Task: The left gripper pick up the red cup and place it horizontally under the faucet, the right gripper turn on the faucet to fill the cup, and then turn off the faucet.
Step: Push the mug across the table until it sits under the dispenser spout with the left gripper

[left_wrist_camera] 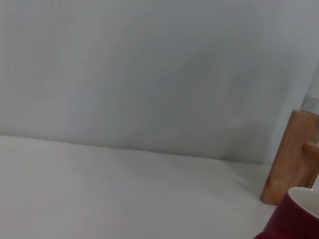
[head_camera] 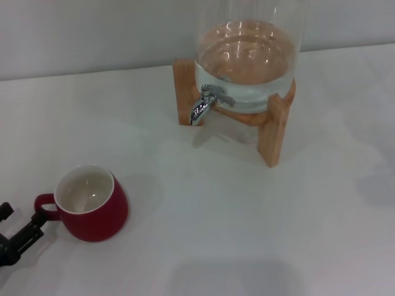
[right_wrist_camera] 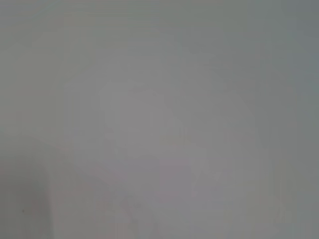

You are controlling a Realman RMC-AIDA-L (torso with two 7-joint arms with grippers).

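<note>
Head view: left tool (head_camera: 24,229) spread at the red cup's (head_camera: 92,209) handle; glossy ceramic, likely slippery, breakable; grip the handle. Right tool unseen.

My left gripper (head_camera: 21,231) sits just beside the red cup (head_camera: 91,203), at its handle. Bare table (head_camera: 203,203) lies open between cup and faucet (head_camera: 203,103). Only the wooden stand (head_camera: 274,132) crowds the room beneath the spout.
</note>
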